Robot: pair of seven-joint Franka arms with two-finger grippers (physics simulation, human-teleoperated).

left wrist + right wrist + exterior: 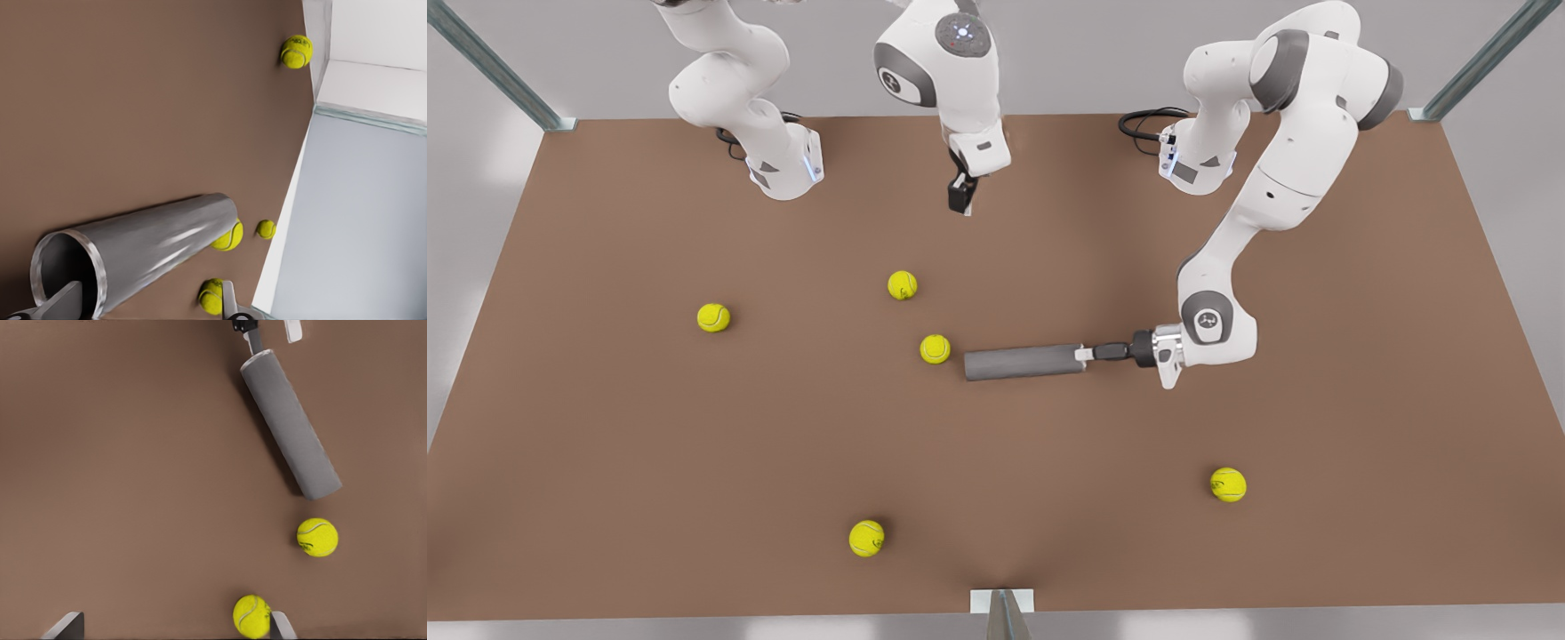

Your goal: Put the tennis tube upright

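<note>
The tennis tube (pixel 1023 362) is a long matte grey cylinder lying flat on the brown table (pixel 605 444), near its middle. Its shiny metallic rim (pixel 99 267) faces my left gripper (pixel 1089 353), which sits low at that end on the front view's right. In the left wrist view the left gripper (pixel 147 308) is open: one finger (pixel 63 303) is at the tube's mouth, the other finger (pixel 229 300) is outside the wall. My right gripper (pixel 960 197) hangs open high over the table's far side, looking down on the tube (pixel 290 427).
Several yellow tennis balls lie scattered on the table. One ball (pixel 935 348) rests just off the tube's closed end, another (pixel 903 285) farther back. Others (pixel 713 317) (pixel 866 538) (pixel 1228 484) lie apart. Both arm bases (pixel 787 169) (pixel 1196 164) stand at the far edge.
</note>
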